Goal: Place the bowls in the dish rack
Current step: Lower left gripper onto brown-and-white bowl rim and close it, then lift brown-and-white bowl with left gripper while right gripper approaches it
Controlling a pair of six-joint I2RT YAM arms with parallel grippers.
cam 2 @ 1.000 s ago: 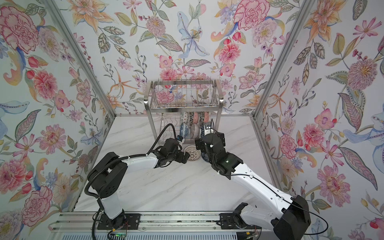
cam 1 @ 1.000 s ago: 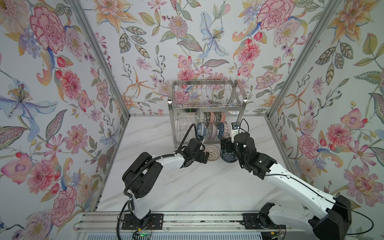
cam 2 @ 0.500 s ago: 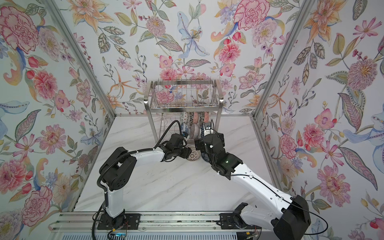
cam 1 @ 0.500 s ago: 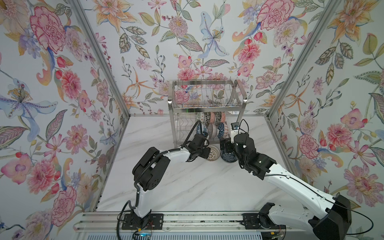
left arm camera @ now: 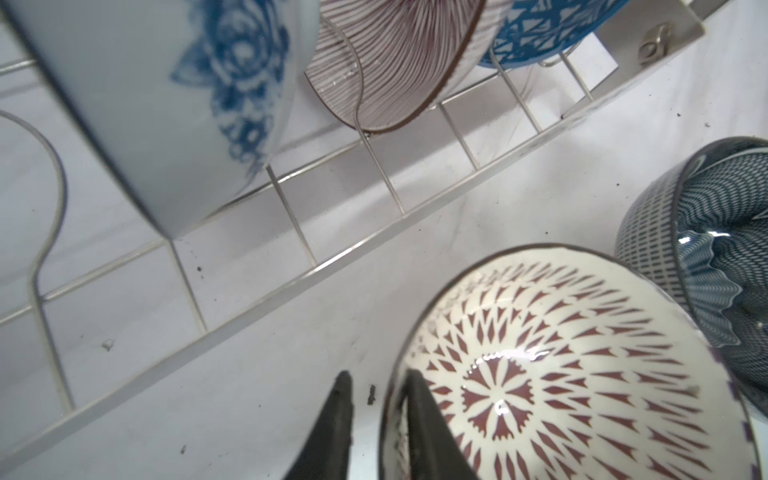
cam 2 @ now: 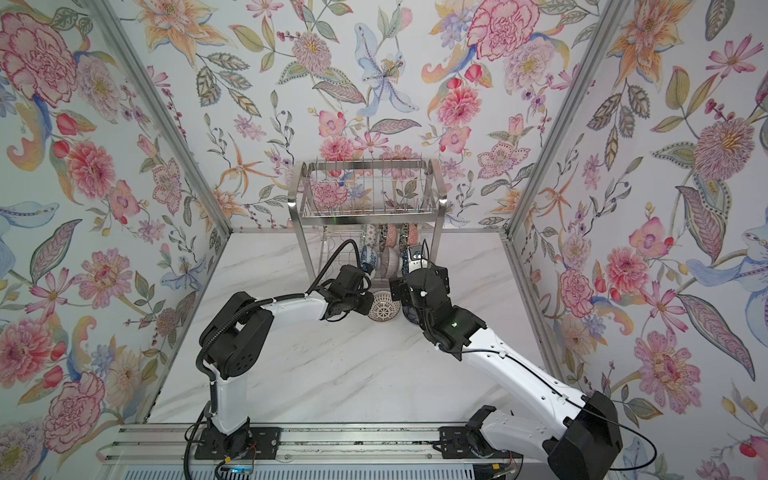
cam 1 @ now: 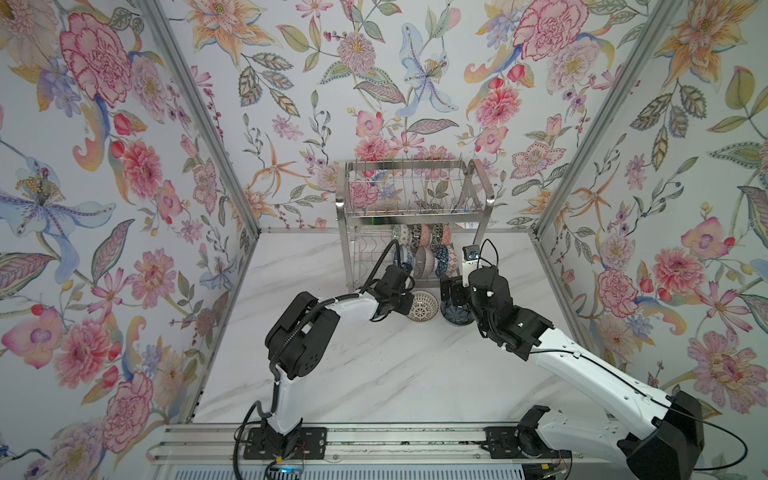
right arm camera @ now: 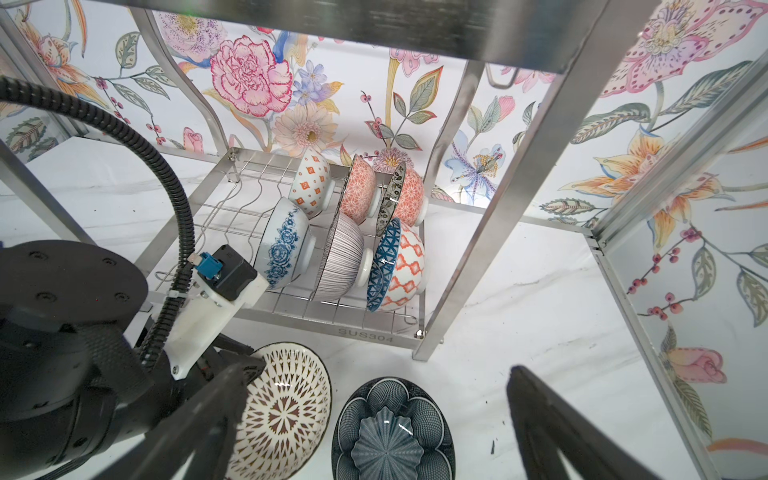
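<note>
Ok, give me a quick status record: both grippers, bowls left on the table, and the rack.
left gripper: fingers astride the rim of the cream-and-brown bowl; firm grip not confirmable
right gripper: open wide, over the dark blue bowl
bowls on table: those two, side by side before the dish rack
dish rack: lower tier holds two rows of racked bowls on edge
</note>
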